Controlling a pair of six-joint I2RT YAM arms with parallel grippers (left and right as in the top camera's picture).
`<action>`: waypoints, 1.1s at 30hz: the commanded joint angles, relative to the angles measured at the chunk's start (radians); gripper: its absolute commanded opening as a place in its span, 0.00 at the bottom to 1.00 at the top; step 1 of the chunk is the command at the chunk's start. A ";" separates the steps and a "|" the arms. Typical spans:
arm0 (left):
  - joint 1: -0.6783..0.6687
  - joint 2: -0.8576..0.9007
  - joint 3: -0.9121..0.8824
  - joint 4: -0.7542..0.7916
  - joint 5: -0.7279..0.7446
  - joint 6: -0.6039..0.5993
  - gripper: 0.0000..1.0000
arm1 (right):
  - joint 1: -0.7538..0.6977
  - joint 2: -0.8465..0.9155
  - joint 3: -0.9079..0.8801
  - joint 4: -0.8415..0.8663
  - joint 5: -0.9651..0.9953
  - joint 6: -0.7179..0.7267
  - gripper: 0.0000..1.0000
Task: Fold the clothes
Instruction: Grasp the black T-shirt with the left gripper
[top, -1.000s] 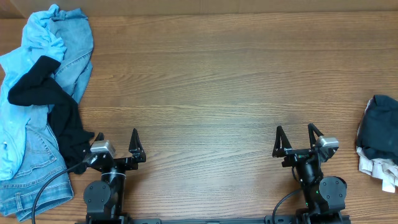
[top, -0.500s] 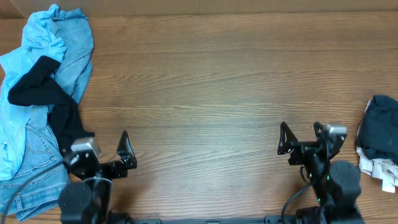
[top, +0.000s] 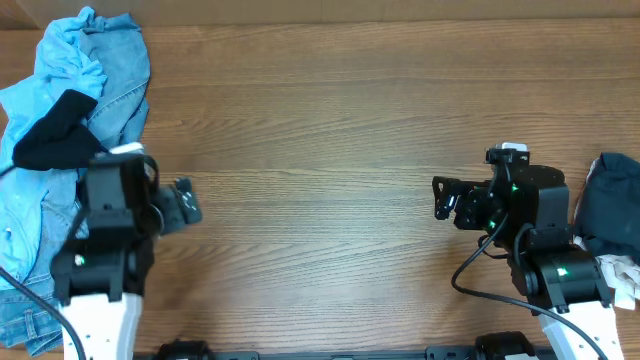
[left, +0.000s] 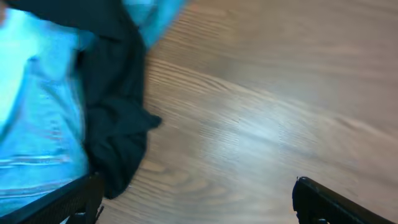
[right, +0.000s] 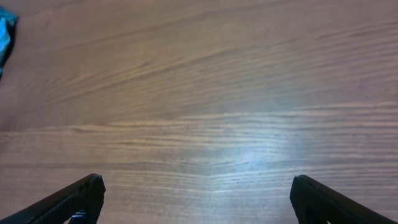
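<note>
Left gripper (left: 196, 202) lifted off lower edge, swung toward black T-shirt (top: 55, 140) at frame left; right gripper (top: 438, 199) lifted too. Both claws spread wide, nothing held. Folding unstarted.

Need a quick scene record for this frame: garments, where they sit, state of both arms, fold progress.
pile: black T-shirt draped over light blue shirt and denim jeans, all crumpled, at the left end of the table
other cloth: dark bundle at the right edge, garment type unclear
left gripper: jaws open, empty, beside the pile
right gripper: jaws open, empty, over bare wood
fold progress: pile not yet spread or folded
</note>
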 joint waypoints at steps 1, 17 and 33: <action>0.147 0.128 0.078 0.052 -0.116 -0.004 1.00 | 0.005 -0.003 0.031 -0.016 -0.012 0.005 1.00; 0.314 0.697 0.088 0.447 -0.069 -0.089 0.71 | 0.005 -0.003 0.031 -0.071 -0.043 0.031 1.00; 0.155 0.570 0.439 0.300 0.333 0.005 0.04 | 0.005 0.003 0.031 -0.058 -0.038 0.031 1.00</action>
